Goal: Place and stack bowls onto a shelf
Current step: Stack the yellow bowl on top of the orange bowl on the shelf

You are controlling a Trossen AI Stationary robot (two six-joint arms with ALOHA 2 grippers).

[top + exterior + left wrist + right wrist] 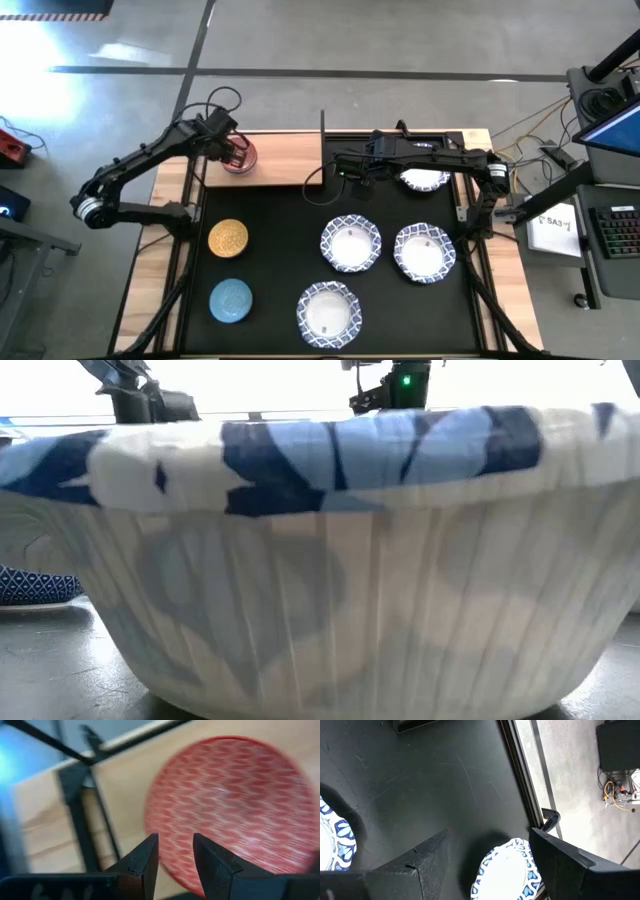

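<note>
Robotics lab – bare concrete floor [330, 35], loose cables [540, 125], keyboard [620, 232] beside work table [160, 190]

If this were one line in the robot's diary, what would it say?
left gripper: open, over red bowl on shelf | right gripper: open, above mat

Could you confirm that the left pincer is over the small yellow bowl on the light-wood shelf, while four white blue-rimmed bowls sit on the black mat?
Not quite: the small round bowl under the left pincer on the light-wood shelf is red, as the left wrist view shows. The small yellow bowl lies on the black mat. The rest holds: the high view shows four white blue-rimmed bowls on the mat.
</note>
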